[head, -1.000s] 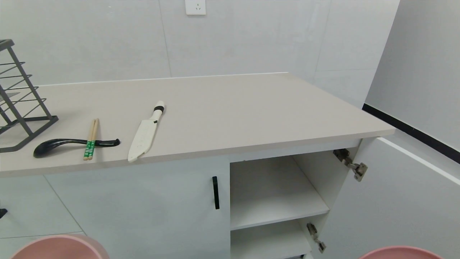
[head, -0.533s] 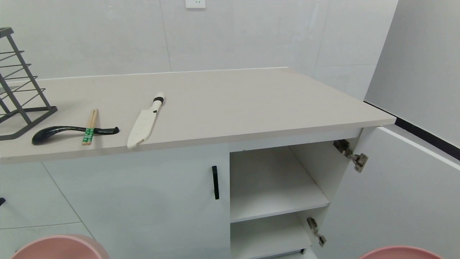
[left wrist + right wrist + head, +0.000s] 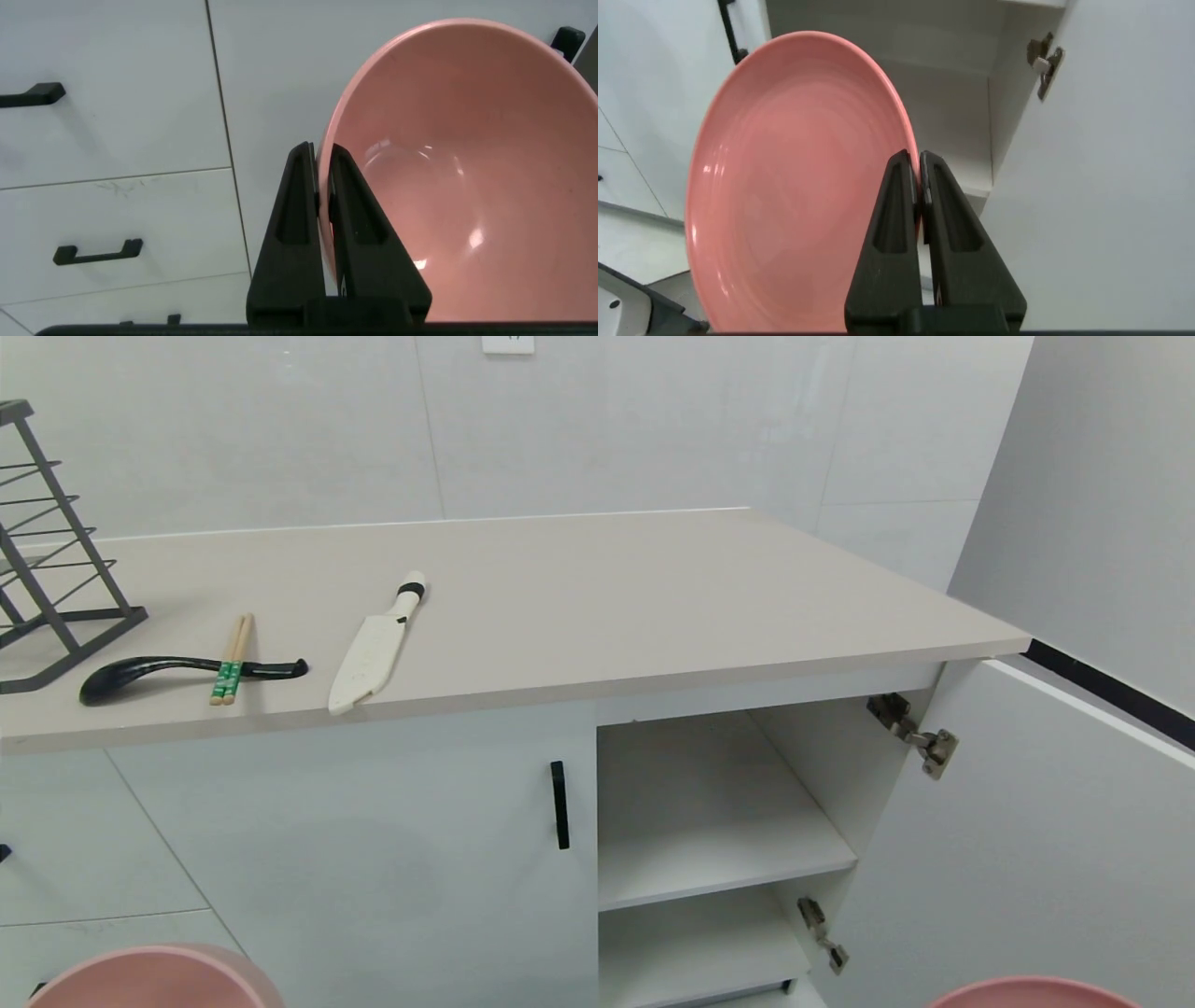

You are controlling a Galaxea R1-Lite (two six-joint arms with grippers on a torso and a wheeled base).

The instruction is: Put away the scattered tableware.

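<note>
Bowl point(image 3: 448, 177) rim between left fingers point(image 3: 297, 229) — plate point(image 3: 794, 177) rim between right fingers point(image 3: 893, 229).

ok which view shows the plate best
Right wrist view: most of the plate shows, rim in the right gripper. Head view catches a rim sliver at bottom right; left wrist view shows the bowl.
</note>
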